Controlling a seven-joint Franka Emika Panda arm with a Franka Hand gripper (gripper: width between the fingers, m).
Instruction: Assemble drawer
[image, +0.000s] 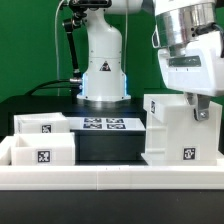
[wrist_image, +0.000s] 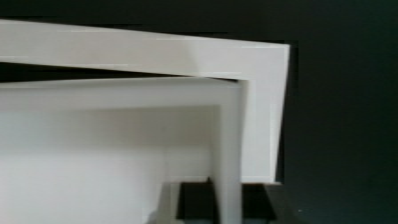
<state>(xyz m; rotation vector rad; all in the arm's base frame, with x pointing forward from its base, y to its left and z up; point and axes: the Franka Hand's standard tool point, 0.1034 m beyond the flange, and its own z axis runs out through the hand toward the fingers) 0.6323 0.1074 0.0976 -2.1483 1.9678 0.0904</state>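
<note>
Pincer (image: 200, 108) straddles shell (image: 165, 135) wall; front tray (image: 40, 152), rear tray (image: 45, 124) lie well aside.

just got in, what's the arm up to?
The two-finger gripper is down on the large white plastic cube-like shell at the exterior view's right, straddling one thin wall, clamped on it. Two smaller white tray boxes sit at the left, not yet inserted.

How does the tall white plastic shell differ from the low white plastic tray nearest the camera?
The tall white plastic shell stands much higher and bulkier; the low white plastic tray is shallow. The gripper is at the shell's top edge; the tray lies apart, untouched. Both are white and carry a black-and-white square tag.
</note>
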